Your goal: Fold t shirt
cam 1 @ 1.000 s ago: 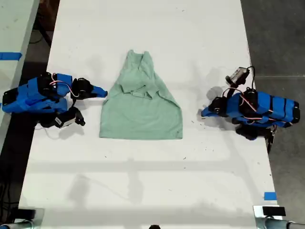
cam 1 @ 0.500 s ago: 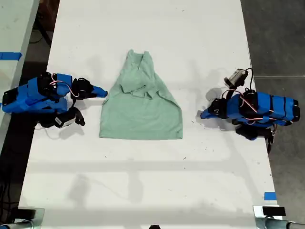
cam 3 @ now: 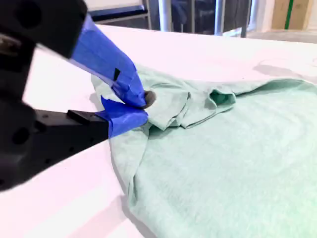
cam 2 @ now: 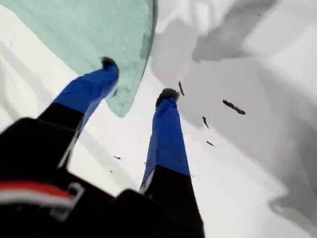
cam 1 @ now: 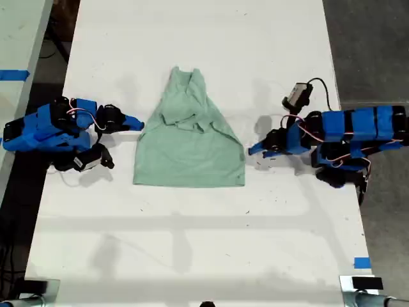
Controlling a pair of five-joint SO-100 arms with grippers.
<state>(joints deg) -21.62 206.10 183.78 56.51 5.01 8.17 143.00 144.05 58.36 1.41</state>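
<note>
Your first gripper (cam 2: 136, 79) has jaws spread at the t shirt (cam 1: 188, 137) hem corner; second gripper (cam 3: 141, 106) pinches the side edge. Go low before closing.

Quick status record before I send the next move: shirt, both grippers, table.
t shirt: partly folded, narrow end toward the exterior view's top, flat on table
my first gripper: open, at the shirt's corner edge, exterior view's right
my second gripper: shut on t shirt edge, exterior view's left
table: white, small dark specks

Exterior view looks straight down; both wrist views sit close, sharing the t shirt (cam 1: 189, 137).
</note>
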